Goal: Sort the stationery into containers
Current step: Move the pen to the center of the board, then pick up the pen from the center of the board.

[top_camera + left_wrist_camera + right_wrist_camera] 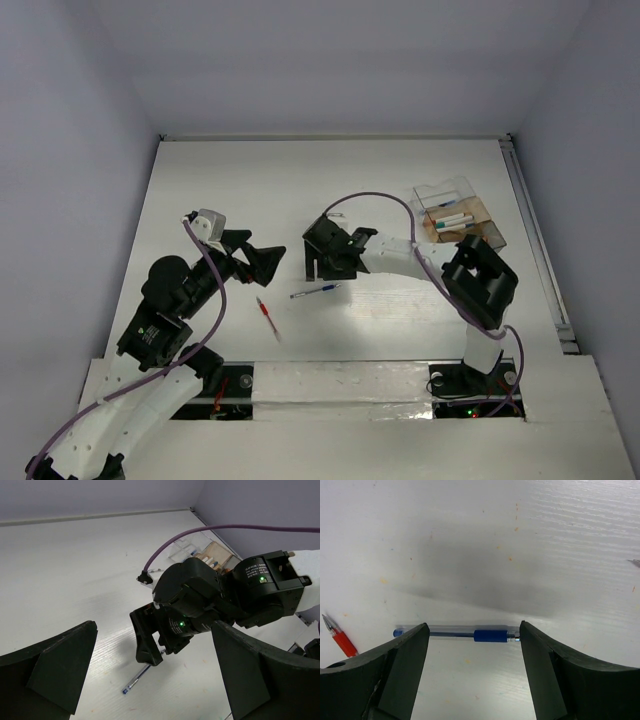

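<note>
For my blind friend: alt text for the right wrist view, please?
A blue pen lies on the white table, seen between the open black fingers of the right hand. A red pen pokes in at far left.

A blue pen (316,291) with a clear barrel lies flat, angled slightly; a red pen (266,317) lies flat near its left end, not touching; the clear organiser box (445,190), brownish-bottomed, stands well to the right, holding white-bodied pens (453,220).

Bright, even light overhead, walls tinted cool violet
A broad, soft-edged shadow crosses the white counter (485,540) in the right wrist view
</note>
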You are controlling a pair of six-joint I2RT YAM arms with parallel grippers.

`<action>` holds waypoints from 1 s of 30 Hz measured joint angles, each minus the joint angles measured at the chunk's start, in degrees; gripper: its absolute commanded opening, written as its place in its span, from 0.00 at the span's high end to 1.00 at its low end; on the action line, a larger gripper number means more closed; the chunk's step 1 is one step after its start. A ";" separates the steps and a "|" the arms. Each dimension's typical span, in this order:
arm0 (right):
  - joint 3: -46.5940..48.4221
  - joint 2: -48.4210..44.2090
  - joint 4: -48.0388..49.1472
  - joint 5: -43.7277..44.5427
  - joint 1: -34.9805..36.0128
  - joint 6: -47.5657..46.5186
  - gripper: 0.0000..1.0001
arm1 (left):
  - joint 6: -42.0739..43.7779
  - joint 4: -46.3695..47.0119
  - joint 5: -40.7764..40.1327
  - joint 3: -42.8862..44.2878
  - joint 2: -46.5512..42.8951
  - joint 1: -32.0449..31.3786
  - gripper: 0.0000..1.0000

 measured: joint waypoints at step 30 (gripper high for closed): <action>-3.67 0.09 3.98 -1.38 1.79 6.08 0.20 | 0.02 0.00 0.02 0.00 0.00 0.00 0.03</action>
